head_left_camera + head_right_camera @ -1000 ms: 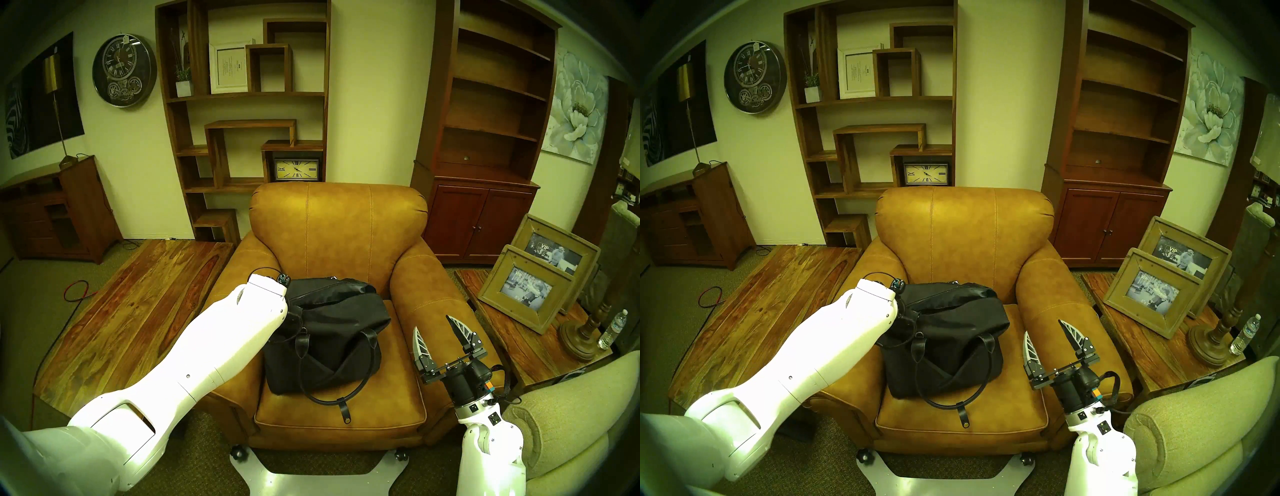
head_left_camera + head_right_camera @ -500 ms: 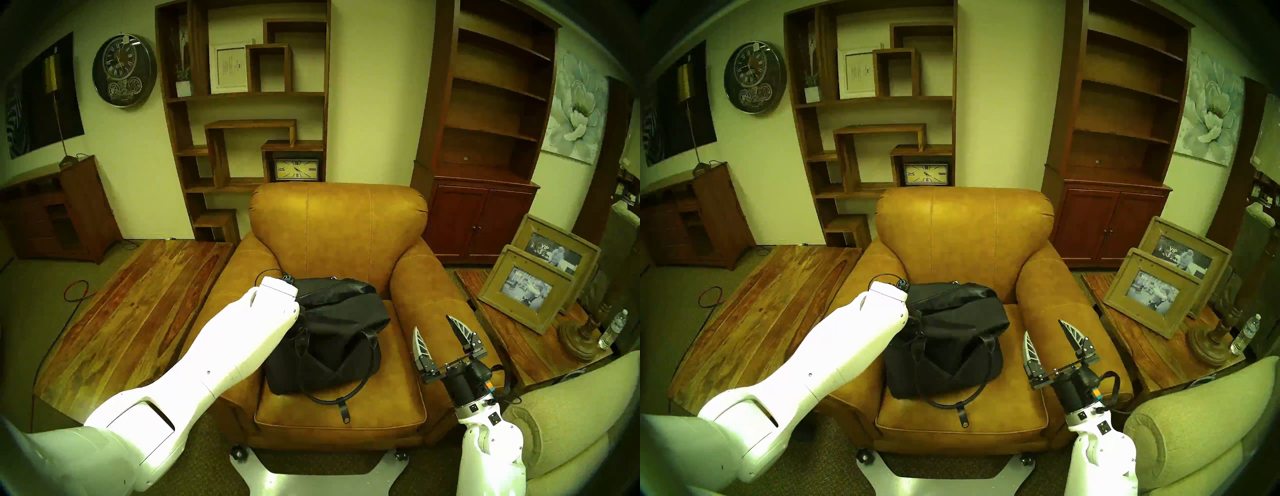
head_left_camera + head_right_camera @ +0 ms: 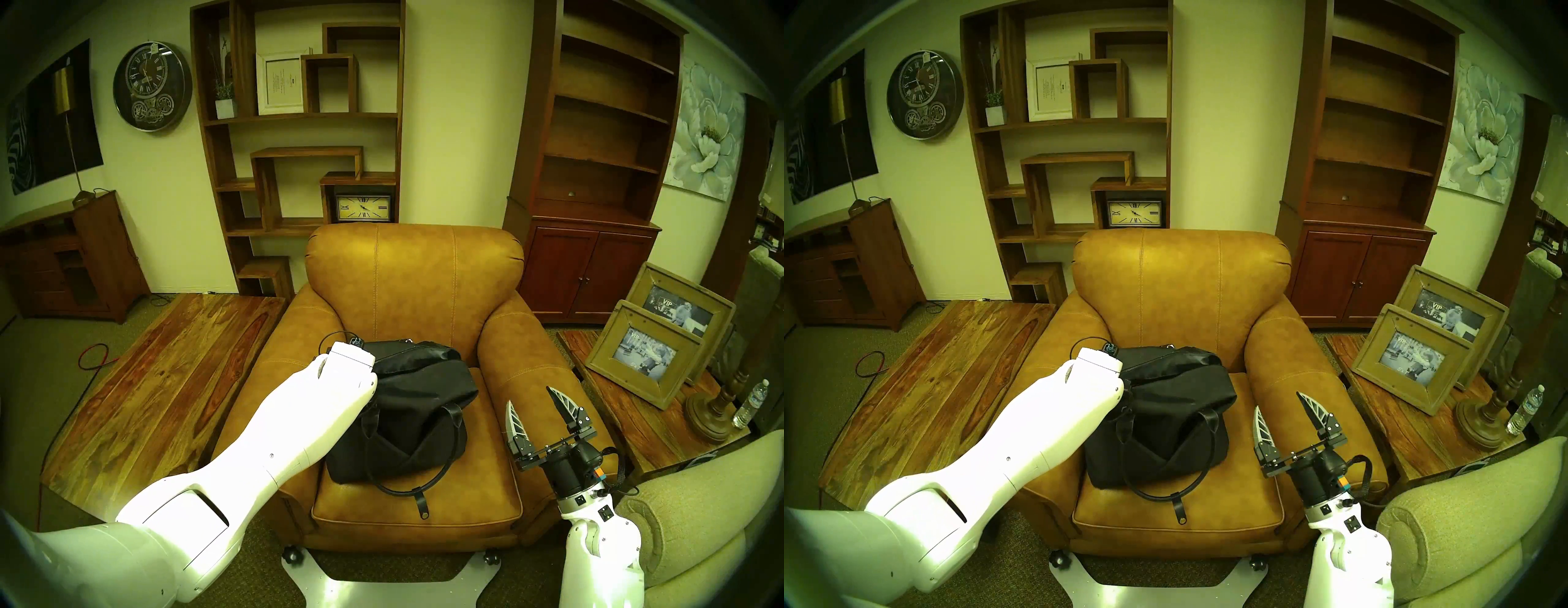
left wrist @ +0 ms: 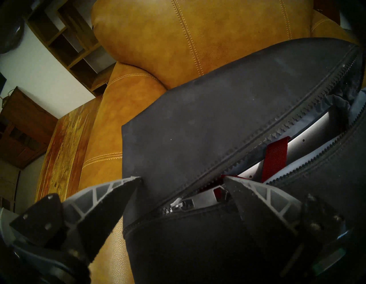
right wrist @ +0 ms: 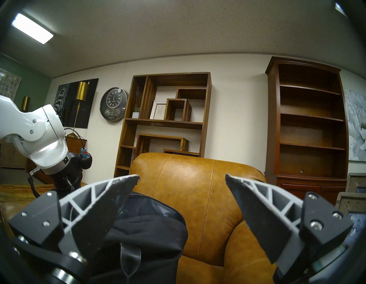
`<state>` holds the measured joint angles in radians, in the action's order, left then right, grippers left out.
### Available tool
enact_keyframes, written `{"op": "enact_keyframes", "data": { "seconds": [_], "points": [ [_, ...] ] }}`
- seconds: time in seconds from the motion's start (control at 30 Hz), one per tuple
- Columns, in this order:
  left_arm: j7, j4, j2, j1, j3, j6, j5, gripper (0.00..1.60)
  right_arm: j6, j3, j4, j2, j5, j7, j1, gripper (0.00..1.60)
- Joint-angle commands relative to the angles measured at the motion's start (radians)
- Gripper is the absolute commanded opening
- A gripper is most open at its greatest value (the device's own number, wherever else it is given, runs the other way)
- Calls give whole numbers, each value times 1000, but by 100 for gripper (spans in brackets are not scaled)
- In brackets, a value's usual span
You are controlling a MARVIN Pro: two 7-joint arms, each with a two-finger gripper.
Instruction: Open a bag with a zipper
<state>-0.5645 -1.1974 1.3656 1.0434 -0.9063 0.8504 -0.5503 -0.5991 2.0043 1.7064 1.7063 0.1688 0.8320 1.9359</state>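
Observation:
The black fabric bag (image 3: 418, 407) lies on the seat of a tan leather armchair (image 3: 415, 276), its looped handles hanging toward the front. In the left wrist view the zipper (image 4: 293, 117) gapes apart along the bag's top, showing a silver object and a red strap (image 4: 276, 158) inside. Its small metal pull (image 4: 178, 204) sits near the bag's left end. My left gripper (image 4: 182, 178) is open, its fingers straddling that end just above the pull; in the head views my left forearm (image 3: 339, 382) hides it. My right gripper (image 3: 529, 397) hangs open and empty over the chair's right armrest, clear of the bag.
A long wooden table (image 3: 169, 373) flanks the chair's left arm. On the right stands a side table with two picture frames (image 3: 649, 352), a lamp base (image 3: 712, 412) and a water bottle (image 3: 751, 403). A beige sofa arm (image 3: 700, 509) is close beside my right arm.
My left arm has swung to the right and forward, so its wrist now covers more of the bag's left end. The right arm and the bag have not moved.

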Motion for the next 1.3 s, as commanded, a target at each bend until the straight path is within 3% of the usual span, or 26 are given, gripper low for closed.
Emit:
{"op": "enact_keyframes", "data": {
  "seconds": [0.0,0.5,0.6,0.63,0.67,0.77,0.8,0.83,0.87,1.07,1.27],
  "points": [
    [-4,12,14,-35,-1,13,4,160,-5,-2,20,-2,4,1,-5,160],
    [-24,-5,-39,-8,8,-2,39,160,-5,-2,20,-2,4,1,-5,160],
    [-28,-20,-44,-4,4,6,38,154,-5,-2,20,-2,4,1,-5,160],
    [-26,-23,-46,-3,4,11,36,100,-5,-2,21,-2,4,1,-5,160],
    [-26,-23,-46,-3,4,11,36,100,-5,-2,21,-2,4,1,-5,160],
    [-17,-34,-50,-1,-2,20,26,35,-5,-2,21,-2,4,1,-5,160],
    [-17,-34,-50,-1,-2,20,26,35,-5,-2,21,-2,4,1,-5,160],
    [-17,-36,-51,0,-3,21,26,10,-5,-2,21,-2,4,1,-5,160],
    [-6,-44,-56,1,-6,24,19,0,-5,-2,21,-2,4,1,-5,160],
    [28,-118,-88,20,-34,49,-14,0,-5,-2,20,-2,4,1,-5,160],
    [134,-206,-141,38,-112,65,-107,0,-5,-2,19,-3,4,1,-6,160]
  ]
}}
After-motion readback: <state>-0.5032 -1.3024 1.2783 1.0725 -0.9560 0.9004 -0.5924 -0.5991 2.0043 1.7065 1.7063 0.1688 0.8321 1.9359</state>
